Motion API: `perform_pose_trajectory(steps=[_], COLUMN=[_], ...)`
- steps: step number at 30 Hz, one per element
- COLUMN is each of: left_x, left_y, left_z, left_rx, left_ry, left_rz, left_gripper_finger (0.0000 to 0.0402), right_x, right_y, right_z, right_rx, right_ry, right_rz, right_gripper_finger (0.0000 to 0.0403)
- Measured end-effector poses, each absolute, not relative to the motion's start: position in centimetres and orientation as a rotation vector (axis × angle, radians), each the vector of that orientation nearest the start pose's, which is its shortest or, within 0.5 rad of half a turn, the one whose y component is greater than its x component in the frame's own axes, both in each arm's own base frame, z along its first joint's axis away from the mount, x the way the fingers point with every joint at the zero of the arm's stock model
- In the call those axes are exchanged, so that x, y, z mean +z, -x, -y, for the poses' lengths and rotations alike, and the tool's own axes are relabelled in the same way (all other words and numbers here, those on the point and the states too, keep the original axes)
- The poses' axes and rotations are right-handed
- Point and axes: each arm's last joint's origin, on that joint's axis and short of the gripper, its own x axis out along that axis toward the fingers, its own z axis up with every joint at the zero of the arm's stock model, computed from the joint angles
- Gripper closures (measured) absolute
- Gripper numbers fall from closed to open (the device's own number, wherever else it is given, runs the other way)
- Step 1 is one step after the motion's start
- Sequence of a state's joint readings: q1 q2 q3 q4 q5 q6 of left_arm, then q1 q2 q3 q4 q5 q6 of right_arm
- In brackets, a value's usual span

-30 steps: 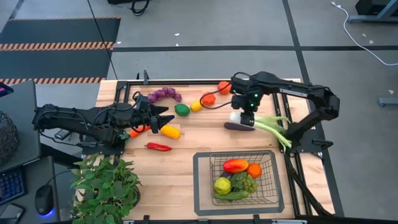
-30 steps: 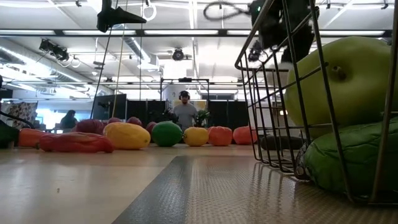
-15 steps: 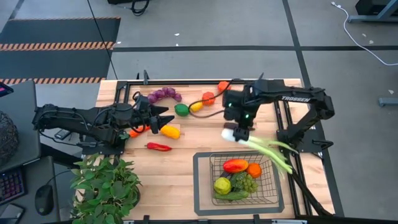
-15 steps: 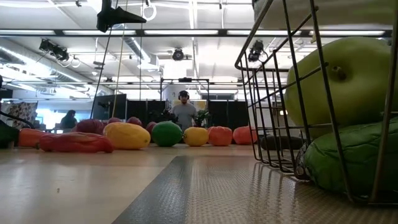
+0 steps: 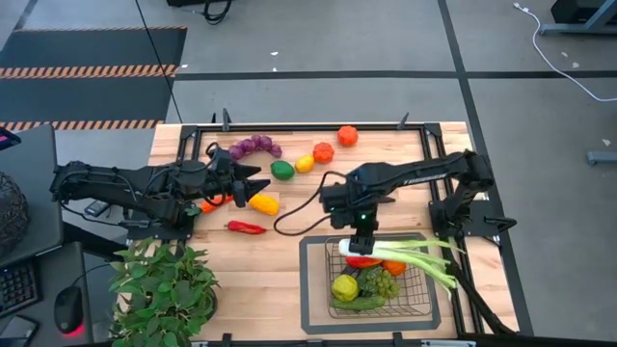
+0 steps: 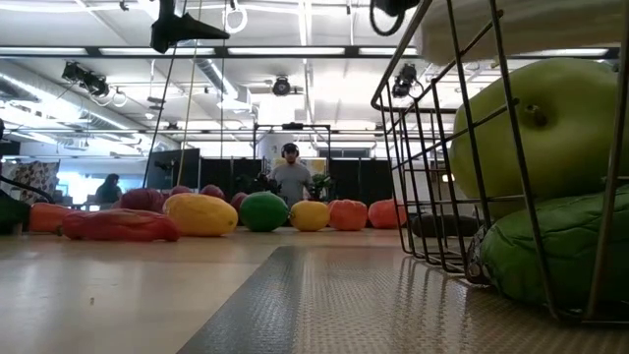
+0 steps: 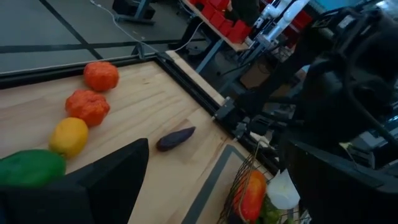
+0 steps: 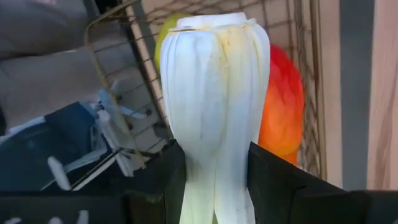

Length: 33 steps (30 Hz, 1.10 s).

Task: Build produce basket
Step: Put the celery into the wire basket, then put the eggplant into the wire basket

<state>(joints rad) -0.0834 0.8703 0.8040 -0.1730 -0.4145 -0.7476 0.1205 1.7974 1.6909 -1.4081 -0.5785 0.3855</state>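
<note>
My right gripper (image 5: 358, 237) is shut on a leek (image 5: 400, 253) above the dark wire basket (image 5: 313, 289) at the near right. The leek's white end (image 5: 345, 248) is over the basket's left part, and its green leaves (image 5: 439, 270) trail past the right rim. In the basket lie a red-orange mango (image 5: 364, 258), an orange fruit (image 5: 394, 266), a green apple (image 5: 343, 287), green grapes (image 5: 380, 281) and a cucumber (image 5: 361, 303). My left gripper (image 5: 258, 181) waits open at the left, above a yellow fruit (image 5: 263, 203). My right gripper pinches the leek's white stalk (image 8: 214, 146) between its two fingers (image 8: 277, 183), a little back from the root end (image 8: 214, 25). The fingers slant down from above and lie across the stalk. The leek hangs about level, lifted clear over the basket.
Loose produce lies on the far half: purple grapes (image 5: 254, 147), a lime (image 5: 281, 170), a lemon (image 5: 304, 164), two tomatoes (image 5: 323, 152) (image 5: 347, 135), a red pepper (image 5: 246, 227) and an eggplant (image 7: 175, 138). A potted plant (image 5: 164, 284) stands at the near left corner.
My right gripper has carried the leek from beside the eggplant in the far middle toward the table's near edge and slightly left, and it now stands over the basket. The leek has stayed lifted, its leaves trailing to the right. The eggplant has stayed where it was.
</note>
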Motion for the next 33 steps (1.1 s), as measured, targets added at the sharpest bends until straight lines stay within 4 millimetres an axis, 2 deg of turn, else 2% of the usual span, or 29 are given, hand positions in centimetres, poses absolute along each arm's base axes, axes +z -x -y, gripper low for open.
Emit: perform_pose_trajectory(steps=[5, 10, 16, 20, 24, 33], left_x=[32.3, 32.3, 32.3, 32.3, 32.3, 32.3], left_y=[-18.9, -18.9, -18.9, -18.9, -18.9, -18.9], left_z=[0.4, 0.5, 0.5, 0.5, 0.5, 0.5], left_rx=[0.413, 0.407, 0.406, 0.406, 0.406, 0.406], left_ry=[0.668, 0.672, 0.676, 0.676, 0.672, 0.676], left_rz=[-0.135, -0.134, -0.132, -0.132, -0.133, -0.133], left_gripper_finger=[0.0026, 0.0026, 0.0026, 0.0026, 0.0026, 0.0026], right_x=[29.1, 29.3, 29.3, 29.3, 29.3, 29.3], right_y=[-34.5, -35.3, -34.4, -33.4, -32.7, -32.8], right_z=[-6.0, -5.9, -5.4, -5.4, -5.1, -4.6], right_rx=[0.261, 0.242, 0.215, 0.209, 0.181, 0.166], right_ry=[-0.616, -0.601, -0.625, -0.642, -0.645, -0.664], right_rz=[-1.560, -1.463, -1.549, -1.657, -1.727, -1.718], right_gripper_finger=[0.0232, 0.0173, 0.0088, 0.0051, 0.0043, 0.0055])
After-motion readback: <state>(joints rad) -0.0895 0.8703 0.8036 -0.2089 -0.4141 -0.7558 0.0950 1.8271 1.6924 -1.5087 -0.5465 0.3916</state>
